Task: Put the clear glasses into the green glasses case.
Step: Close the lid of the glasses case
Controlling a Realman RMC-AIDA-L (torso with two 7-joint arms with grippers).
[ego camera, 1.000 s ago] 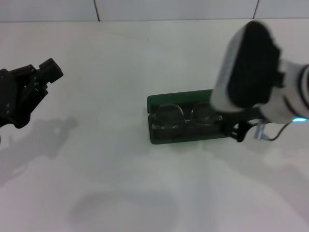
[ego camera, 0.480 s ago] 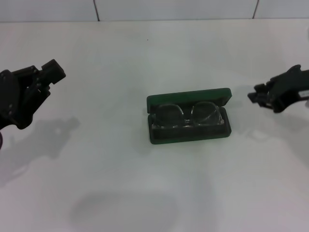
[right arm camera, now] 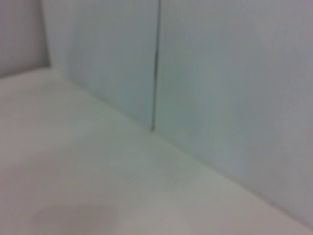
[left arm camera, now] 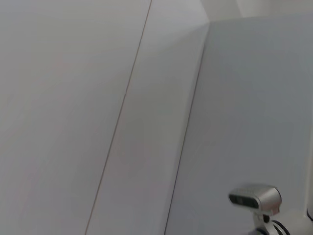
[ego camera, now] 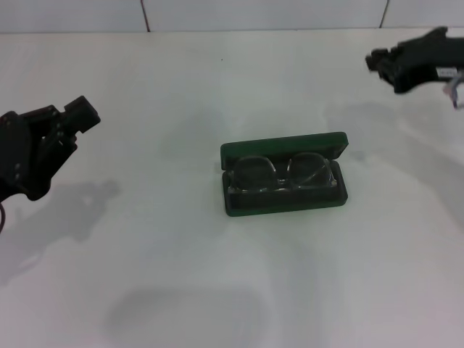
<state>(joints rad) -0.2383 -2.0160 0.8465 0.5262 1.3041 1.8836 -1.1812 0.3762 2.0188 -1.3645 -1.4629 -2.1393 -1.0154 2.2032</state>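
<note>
White tabletop (ego camera: 217, 290) fills most of the head view — matte, with soft grey shadows on it at the left side and near the lower middle. Along the far edge a pale tiled wall (ego camera: 261, 13) with two dark vertical seams. Left wrist view: plain light wall panels (left arm camera: 73, 122) with a thin seam line and a corner edge; low down in that picture a small silver-grey camera (left arm camera: 255, 198) with a dark lens bar, on a stand. Right wrist view: blurred — wall panels (right arm camera: 220, 73) with one dark vertical seam meeting the white surface (right arm camera: 73, 186).
</note>
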